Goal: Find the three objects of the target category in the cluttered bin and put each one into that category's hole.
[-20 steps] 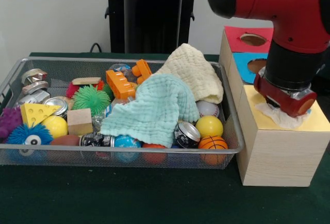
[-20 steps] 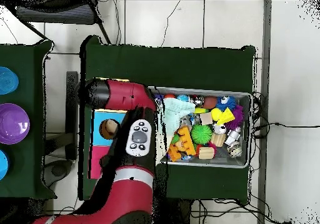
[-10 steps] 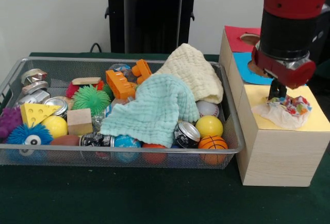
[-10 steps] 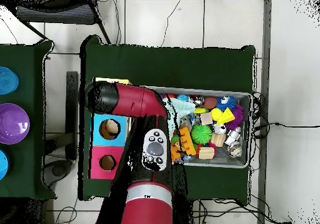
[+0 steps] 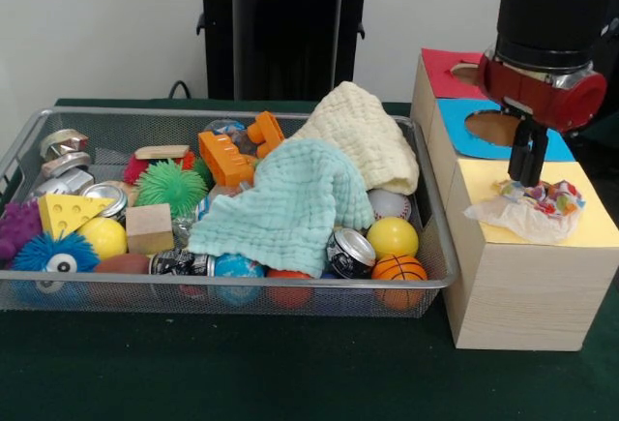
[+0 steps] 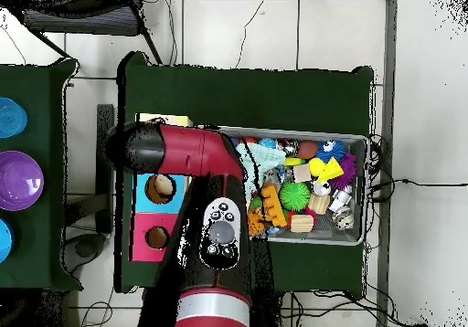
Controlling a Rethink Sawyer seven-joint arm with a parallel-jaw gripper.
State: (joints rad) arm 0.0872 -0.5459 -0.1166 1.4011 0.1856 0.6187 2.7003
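Observation:
One crumpled white wrapper (image 5: 532,210) with coloured spots lies on the yellow paper surround (image 5: 590,232) of the pale wooden box and covers the hole, which is hidden. My gripper (image 5: 527,171) hangs just above the wrapper's far edge and does not hold it. The wire mesh bin (image 5: 222,284) stands to the left of the box, full of clutter. No other spotted wrapper shows in it. In the overhead view the arm (image 6: 215,232) hides the gripper and the wrapper; only a strip of the yellow surround (image 6: 164,120) shows beside the bin (image 6: 358,241).
A mint cloth (image 5: 290,203) and a cream cloth (image 5: 363,135) cover the bin's right half. Balls, cans, a wooden block and orange toys lie around them. The blue-surrounded hole (image 5: 495,127) and the red-surrounded hole (image 5: 464,73) sit behind the yellow one.
My gripper has risen off the wrapper and shifted slightly toward the blue hole. The wrapper, pressed down a second ago, now lies loose on the yellow top.

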